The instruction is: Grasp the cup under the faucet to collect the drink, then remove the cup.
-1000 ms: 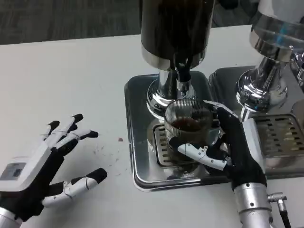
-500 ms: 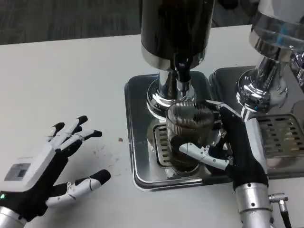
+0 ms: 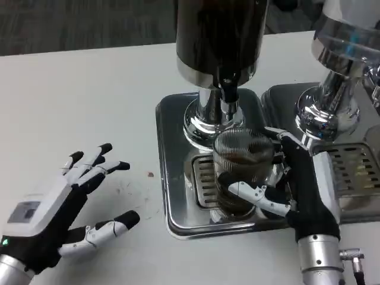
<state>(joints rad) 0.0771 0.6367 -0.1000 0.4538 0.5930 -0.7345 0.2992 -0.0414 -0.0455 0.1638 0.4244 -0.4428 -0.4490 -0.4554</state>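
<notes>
your right hand is wrapped around the ribbed cup on the drip tray under the faucet, left hand spread empty, so tilting it on lifting could spill the dark drink.

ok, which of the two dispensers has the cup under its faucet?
The dark-bodied dispenser, left of the clear-topped one. The ribbed cup sits on its drip tray, held by the right hand.
</notes>
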